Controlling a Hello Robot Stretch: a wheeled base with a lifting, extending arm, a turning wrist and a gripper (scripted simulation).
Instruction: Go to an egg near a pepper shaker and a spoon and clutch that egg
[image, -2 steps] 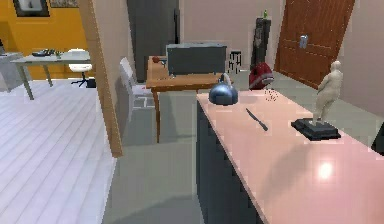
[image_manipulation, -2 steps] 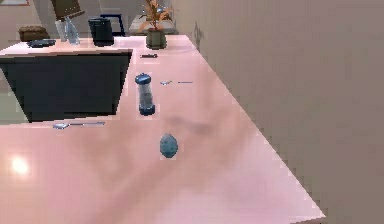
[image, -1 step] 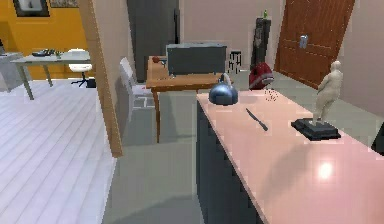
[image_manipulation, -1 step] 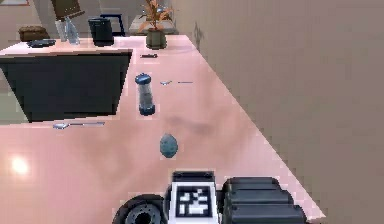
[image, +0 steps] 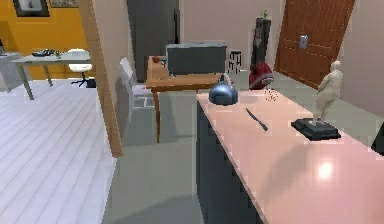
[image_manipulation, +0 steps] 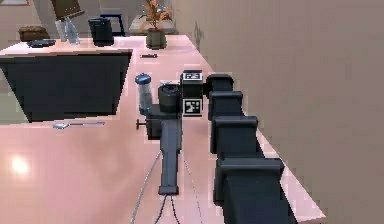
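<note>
I see a pink counter (image: 300, 170) bearing a blue kettle (image: 222, 93), a knife (image: 257, 119) and a statue (image: 325, 92). Beyond stands a wooden table (image: 175, 83) beside a white chair (image: 130, 80).

The pink countertop (image: 300, 160) is smooth and glossy, with a bright glare at five o'clock. The blue kettle (image: 222, 94) on it has a polished sheen, and the pale statue (image: 327, 88) looks matt, like stone. The table (image: 180, 82) at eleven o'clock and the door (image: 315, 40) at one o'clock are brown wood. The arm (image_manipulation: 240, 135) is matt black.

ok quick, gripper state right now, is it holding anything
Gripper: cannot tell whether it holds anything; a small bluish cylinder stands on the pink counter at its end.
</note>
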